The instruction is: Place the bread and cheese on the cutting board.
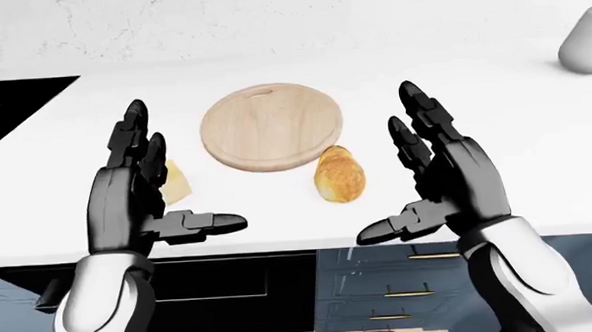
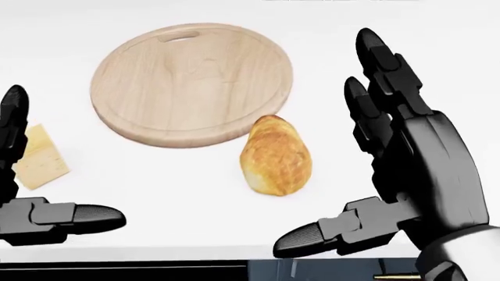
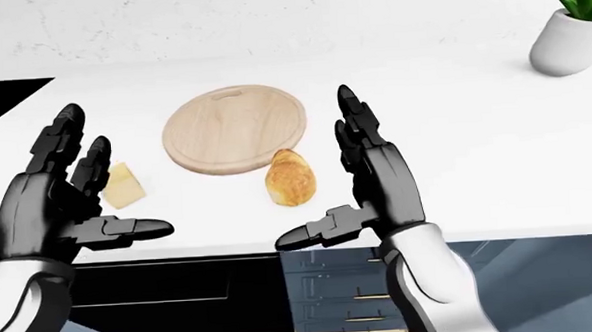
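Wooden and round, the cutting board (image 2: pixel 191 82) lies bare at the upper centre of our head view on the white worktop (image 1: pixel 535 140), the bread (image 2: pixel 275 162) touching its lower-right rim, the cheese (image 2: pixel 37 158) at far left, while our left hand (image 1: pixel 137 195) and right hand (image 1: pixel 442 178) hover open, gripping nothing.

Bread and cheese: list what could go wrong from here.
1. The bread lies against the board rim; an open right hand closing from the side may push it along the counter rather than lift it.
2. The cheese is partly hidden behind the open left hand, so that grasp may be misjudged.
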`<state>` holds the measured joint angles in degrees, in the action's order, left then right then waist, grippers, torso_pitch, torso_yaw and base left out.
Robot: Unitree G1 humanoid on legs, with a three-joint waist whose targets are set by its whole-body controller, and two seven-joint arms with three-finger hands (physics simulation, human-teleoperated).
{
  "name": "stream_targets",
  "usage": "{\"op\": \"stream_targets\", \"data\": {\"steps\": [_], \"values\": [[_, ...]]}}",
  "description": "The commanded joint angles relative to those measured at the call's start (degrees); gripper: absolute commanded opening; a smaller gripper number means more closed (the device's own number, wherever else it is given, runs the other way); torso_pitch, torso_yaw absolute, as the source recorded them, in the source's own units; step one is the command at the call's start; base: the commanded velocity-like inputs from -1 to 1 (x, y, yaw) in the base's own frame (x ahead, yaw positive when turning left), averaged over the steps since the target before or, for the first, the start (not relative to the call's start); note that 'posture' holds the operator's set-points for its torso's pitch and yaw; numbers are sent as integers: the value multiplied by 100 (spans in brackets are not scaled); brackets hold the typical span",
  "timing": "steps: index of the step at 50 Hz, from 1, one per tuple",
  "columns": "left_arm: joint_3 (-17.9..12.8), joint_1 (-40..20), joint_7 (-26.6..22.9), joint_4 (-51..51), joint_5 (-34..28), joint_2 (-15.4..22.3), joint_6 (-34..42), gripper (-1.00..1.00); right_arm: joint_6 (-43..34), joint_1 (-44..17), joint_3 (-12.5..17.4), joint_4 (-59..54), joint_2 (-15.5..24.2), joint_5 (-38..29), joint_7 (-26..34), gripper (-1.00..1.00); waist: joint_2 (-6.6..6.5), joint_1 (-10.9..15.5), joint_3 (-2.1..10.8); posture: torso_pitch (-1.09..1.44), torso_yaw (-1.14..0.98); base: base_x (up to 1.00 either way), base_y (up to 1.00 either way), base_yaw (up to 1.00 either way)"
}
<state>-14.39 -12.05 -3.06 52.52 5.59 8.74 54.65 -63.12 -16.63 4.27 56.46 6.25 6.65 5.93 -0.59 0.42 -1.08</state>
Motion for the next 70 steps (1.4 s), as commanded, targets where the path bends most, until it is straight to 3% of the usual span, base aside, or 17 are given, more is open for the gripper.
{"op": "stream_targets", "data": {"steps": [1,9,13,19,22,27,28,31,34,38,43,50,70], "values": [[-46,-107,15,160,-9,47,-132,100,208,-194,-44,101,67,-50,86,100,10,4,96,0,0,0,0,0],[-111,-96,6,158,51,66,-149,100,-41,-761,-221,-98,410,-613,582,100,22,-18,97,0,0,0,0,0],[-111,-109,13,175,76,73,-130,100,-136,-1149,-150,-527,488,-803,897,100,21,-27,86,0,0,0,0,0],[-124,-135,27,187,103,92,-90,100,-550,-1805,-158,-1167,903,-1060,1616,100,23,-36,72,0,0,0,0,0],[-119,-155,29,155,103,102,-96,100,-991,-2179,-343,-1443,1226,-1256,2113,100,23,-37,69,0,0,0,0,0],[-121,-212,41,141,112,127,-48,100,-550,-2512,-604,-2271,1573,-2009,3026,100,12,-54,52,0,0,0,0,0],[-119,-215,42,122,109,130,-63,100,-442,-2512,-673,-2337,1630,-2223,3242,90,14,-54,52,0,0,0,0,0],[-100,-228,56,93,99,134,-79,100,-246,-2601,-718,-2537,1604,-2880,3815,91,9,-48,45,0,0,0,0,0],[-114,-228,51,98,102,139,-72,100,39,-2726,-712,-2790,1507,-3551,4329,63,-9,-53,40,0,0,0,0,0],[-117,-204,45,106,99,138,-93,100,515,-2800,-662,-3068,1338,-4411,4981,50,-35,-66,39,0,0,0,0,0],[-95,-157,40,78,82,113,-157,100,1164,-2841,-484,-3449,970,-5118,5350,43,-60,-74,47,0,0,0,0,0],[-119,-100,17,53,74,99,-233,100,1981,-2540,-471,-3706,545,-5545,5302,43,-86,-82,68,0,0,0,0,0],[-205,-111,15,86,143,127,-188,100,2485,-2470,-589,-4030,52,-5776,5145,48,-108,-91,80,0,0,0,0,0]]}}
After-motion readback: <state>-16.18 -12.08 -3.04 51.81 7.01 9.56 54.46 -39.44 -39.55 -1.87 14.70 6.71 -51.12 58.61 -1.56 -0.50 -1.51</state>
